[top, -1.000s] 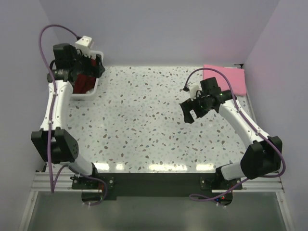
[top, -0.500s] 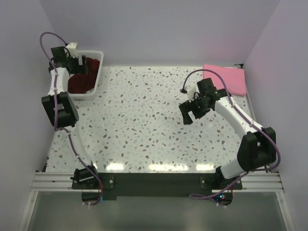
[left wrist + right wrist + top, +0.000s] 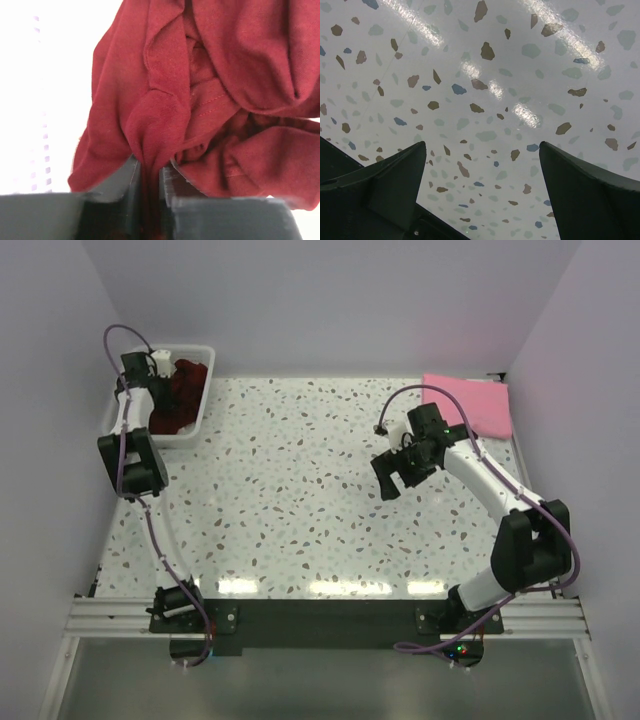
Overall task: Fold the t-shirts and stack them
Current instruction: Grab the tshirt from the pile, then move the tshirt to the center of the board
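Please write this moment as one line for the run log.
left gripper: shut on fold of maroon t-shirt, in white basket | right gripper: open, empty, over table | pink t-shirt: folded, far right corner

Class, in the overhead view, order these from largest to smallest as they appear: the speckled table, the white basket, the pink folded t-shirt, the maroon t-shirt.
1. speckled table
2. white basket
3. pink folded t-shirt and maroon t-shirt: too close to rank, since the maroon one is crumpled and partly hidden.

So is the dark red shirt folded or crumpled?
Crumpled: the dark red shirt sits bunched in the white basket, left gripper pinching a pleat.
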{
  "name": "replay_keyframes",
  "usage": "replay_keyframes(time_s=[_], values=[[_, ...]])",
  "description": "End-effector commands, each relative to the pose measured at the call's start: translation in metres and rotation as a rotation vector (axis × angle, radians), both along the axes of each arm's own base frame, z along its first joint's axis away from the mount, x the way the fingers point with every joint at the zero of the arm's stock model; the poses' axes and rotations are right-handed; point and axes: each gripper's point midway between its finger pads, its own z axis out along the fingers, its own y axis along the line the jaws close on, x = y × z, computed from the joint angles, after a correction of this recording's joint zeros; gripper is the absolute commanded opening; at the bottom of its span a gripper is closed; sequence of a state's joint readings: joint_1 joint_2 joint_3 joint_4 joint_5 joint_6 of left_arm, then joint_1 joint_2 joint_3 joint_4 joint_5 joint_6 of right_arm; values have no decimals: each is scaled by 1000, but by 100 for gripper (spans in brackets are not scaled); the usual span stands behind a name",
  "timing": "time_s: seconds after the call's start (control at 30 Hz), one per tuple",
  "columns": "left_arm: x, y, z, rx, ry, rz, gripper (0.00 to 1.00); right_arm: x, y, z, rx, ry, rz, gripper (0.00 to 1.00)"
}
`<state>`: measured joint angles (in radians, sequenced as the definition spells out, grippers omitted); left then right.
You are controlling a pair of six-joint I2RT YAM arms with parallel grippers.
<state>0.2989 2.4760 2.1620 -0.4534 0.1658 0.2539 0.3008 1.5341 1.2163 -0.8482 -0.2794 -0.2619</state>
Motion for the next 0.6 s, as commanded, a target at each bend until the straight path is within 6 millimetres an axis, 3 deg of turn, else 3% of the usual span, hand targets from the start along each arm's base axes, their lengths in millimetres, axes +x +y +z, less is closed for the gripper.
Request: replay_keyframes(time_s=[0.0, 0.03, 0.07, 0.13, 0.17, 0.23, 0.27, 0.3, 0.33, 0.43, 0.57], values=[[11, 2, 49, 24, -77, -27, 6, 9, 2, 14, 13, -46, -6, 99], [14, 0, 72, 18, -121, -31, 0, 8, 2, 15, 14, -49, -6, 98], [15, -9, 121, 9, -211, -61, 0, 8, 2, 17, 18, -58, -8, 99], [17, -24, 186, -5, -351, -97, 0, 8, 2, 19, 21, -65, -11, 99], [8, -35, 240, 9, -446, -126, 0, 8, 2, 20, 24, -71, -12, 99], [0, -69, 293, 25, -550, -204, 0, 9, 2, 22, 26, -81, -19, 99], [-13, -84, 331, 46, -614, -228, 0, 9, 2, 22, 25, -81, -18, 99], [-19, -97, 348, 50, -642, -249, 0, 9, 2, 23, 28, -84, -19, 99], [-31, -123, 373, 45, -684, -291, 0, 9, 2, 22, 28, -81, -18, 99], [-56, -174, 414, -21, -762, -377, 0, 11, 0, 25, 21, -95, -25, 99], [-94, -222, 475, -146, -899, -475, 0, 13, -5, 29, 7, -114, -48, 99]])
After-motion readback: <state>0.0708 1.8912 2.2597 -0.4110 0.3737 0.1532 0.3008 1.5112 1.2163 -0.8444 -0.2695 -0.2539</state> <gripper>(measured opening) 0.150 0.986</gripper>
